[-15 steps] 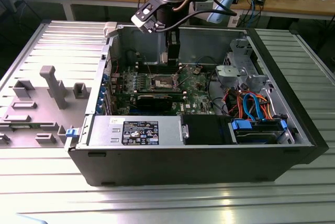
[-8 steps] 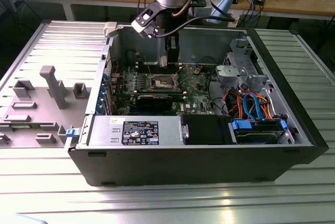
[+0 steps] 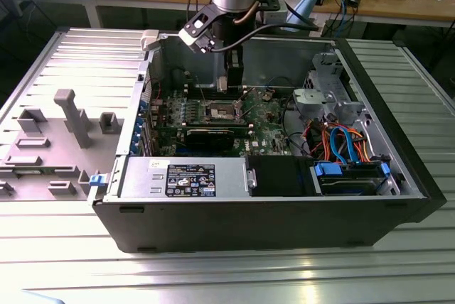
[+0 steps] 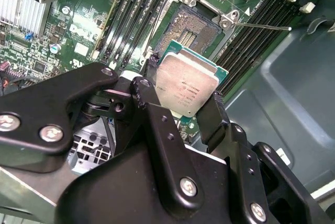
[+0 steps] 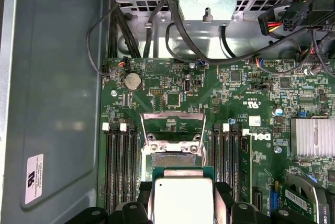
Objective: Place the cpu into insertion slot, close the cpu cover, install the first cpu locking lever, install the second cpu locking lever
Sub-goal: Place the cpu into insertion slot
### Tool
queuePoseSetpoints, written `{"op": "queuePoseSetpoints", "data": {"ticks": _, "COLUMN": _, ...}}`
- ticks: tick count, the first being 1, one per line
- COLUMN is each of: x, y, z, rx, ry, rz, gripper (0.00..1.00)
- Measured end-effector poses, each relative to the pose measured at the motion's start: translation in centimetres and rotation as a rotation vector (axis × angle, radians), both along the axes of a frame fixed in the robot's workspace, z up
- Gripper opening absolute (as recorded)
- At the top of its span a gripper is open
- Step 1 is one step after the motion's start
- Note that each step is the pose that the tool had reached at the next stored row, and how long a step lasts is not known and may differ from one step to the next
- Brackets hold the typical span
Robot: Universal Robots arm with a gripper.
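In both wrist views my gripper (image 4: pixel 180 98) (image 5: pixel 182 203) is shut on the cpu (image 4: pixel 189 84) (image 5: pixel 183 199), a flat square chip with a dull silver top, its black fingers (image 4: pixel 146 96) pressing on two opposite edges. The chip hangs a little above the green board, just beside the insertion slot (image 4: pixel 191 29) (image 5: pixel 172 159), whose dark centre lies bare. The cpu cover (image 5: pixel 172 114), a thin silvery frame, stands flipped up behind the slot. A thin locking lever (image 4: pixel 261 26) sticks out beside the slot. In the exterior view the gripper (image 3: pixel 231 82) hovers inside the open computer case over the slot (image 3: pixel 220 111).
Long black memory slots (image 5: pixel 120 166) flank the socket on both sides. A finned heat sink (image 5: pixel 311 137) is nearby on the board. The case holds a power supply (image 3: pixel 192 176) in front and a drive cage with blue and orange cables (image 3: pixel 341 148). A grey fixture (image 3: pixel 71 116) stands outside.
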State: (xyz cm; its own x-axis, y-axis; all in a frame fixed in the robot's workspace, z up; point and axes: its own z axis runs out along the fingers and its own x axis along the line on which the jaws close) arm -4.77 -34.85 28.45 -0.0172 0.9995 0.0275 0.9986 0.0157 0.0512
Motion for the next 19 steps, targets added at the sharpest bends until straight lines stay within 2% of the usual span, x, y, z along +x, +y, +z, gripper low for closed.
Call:
{"op": "queuePoseSetpoints", "data": {"ticks": 7, "x": 0.25, "y": 0.08, "z": -0.2, "rx": 0.0, "ry": 0.0, "rz": 0.0, "gripper": 0.55}}
{"op": "queuePoseSetpoints", "data": {"ticks": 16, "x": 0.25, "y": 0.43, "z": -1.36, "rx": 0.0002, "ry": 0.0001, "rz": 0.0, "gripper": 0.55}}
{"op": "queuePoseSetpoints", "data": {"ticks": 19, "x": 0.26, "y": 0.5, "z": -1.48, "rx": 0.0003, "ry": 0.0, "rz": 0.0, "gripper": 0.55}}
